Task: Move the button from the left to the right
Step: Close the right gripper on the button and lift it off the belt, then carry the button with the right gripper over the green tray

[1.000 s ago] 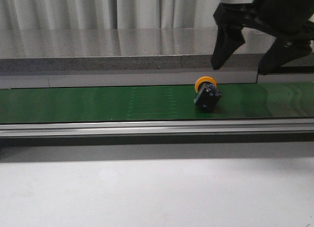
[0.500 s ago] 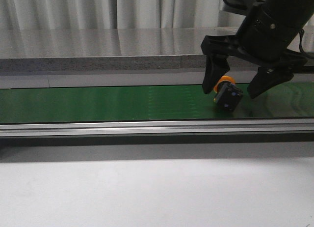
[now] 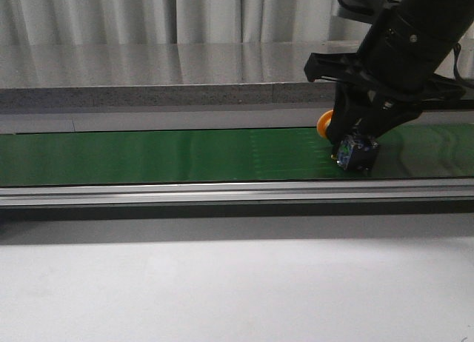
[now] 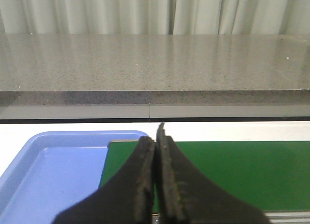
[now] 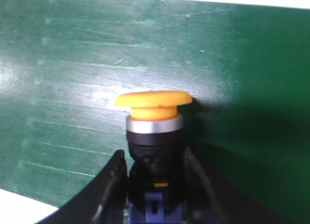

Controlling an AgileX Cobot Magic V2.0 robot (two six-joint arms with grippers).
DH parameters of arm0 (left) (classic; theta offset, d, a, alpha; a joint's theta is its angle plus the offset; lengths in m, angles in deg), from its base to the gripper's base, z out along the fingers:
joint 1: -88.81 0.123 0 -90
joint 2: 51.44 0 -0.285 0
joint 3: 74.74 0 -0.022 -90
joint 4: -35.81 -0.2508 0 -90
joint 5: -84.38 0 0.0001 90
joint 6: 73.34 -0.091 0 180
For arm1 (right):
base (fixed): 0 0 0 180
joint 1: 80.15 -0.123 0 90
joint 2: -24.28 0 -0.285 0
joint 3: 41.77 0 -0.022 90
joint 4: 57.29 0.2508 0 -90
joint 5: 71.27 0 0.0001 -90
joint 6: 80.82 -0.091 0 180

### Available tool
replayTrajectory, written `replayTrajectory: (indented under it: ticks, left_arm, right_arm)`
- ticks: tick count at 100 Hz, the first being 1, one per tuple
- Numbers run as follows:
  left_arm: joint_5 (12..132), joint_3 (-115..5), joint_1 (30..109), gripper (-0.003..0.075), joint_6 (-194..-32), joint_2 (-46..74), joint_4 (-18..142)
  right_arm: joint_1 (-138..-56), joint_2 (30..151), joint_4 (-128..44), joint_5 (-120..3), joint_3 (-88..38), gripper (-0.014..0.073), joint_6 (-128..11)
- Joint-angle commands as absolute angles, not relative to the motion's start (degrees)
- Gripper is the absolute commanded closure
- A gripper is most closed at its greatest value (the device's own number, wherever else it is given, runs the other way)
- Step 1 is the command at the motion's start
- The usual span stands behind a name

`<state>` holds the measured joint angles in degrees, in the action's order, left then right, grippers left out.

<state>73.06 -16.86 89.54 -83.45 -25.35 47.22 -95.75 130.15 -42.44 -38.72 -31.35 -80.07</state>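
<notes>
The button (image 3: 354, 151) lies on its side on the green conveyor belt (image 3: 148, 155) at the right of the front view, its orange head (image 3: 324, 124) toward the back. My right gripper (image 3: 355, 138) is down over it, both fingers pressed against the black body. In the right wrist view the button (image 5: 155, 136) sits between the two fingers, its orange disc head (image 5: 154, 99) pointing away. My left gripper (image 4: 156, 151) is shut on nothing, hovering over the belt's left end beside a blue tray (image 4: 53, 170); it does not show in the front view.
A grey stone ledge (image 3: 148, 75) runs behind the belt, with curtains beyond. A metal rail (image 3: 185, 192) borders the belt's front edge, and a white table surface (image 3: 222, 290) lies in front of it.
The right gripper came down from above the belt around the button, which was carried rightward, and its fingers closed from wide open onto the button's body.
</notes>
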Motion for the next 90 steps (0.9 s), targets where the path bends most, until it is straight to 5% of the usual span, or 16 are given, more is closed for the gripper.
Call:
replayTrajectory:
  ticks: [1, 41, 90]
  left_arm:
    - [77.92, -18.42, 89.08, 0.0740, -83.51, -24.99, 47.86]
    - [77.92, -18.42, 89.08, 0.0740, -83.51, -24.99, 47.86]
    - [77.92, -18.42, 89.08, 0.0740, -83.51, -24.99, 47.86]
  right_arm:
    - [-95.73, 127.81, -41.56, -39.58, -33.05, 0.0377, -79.35]
    - [-94.31, 124.84, -44.11, -37.38, -33.56, 0.0377, -79.35]
    - [-78.18, 121.87, -49.97, -25.02, -45.15, 0.0377, -70.72]
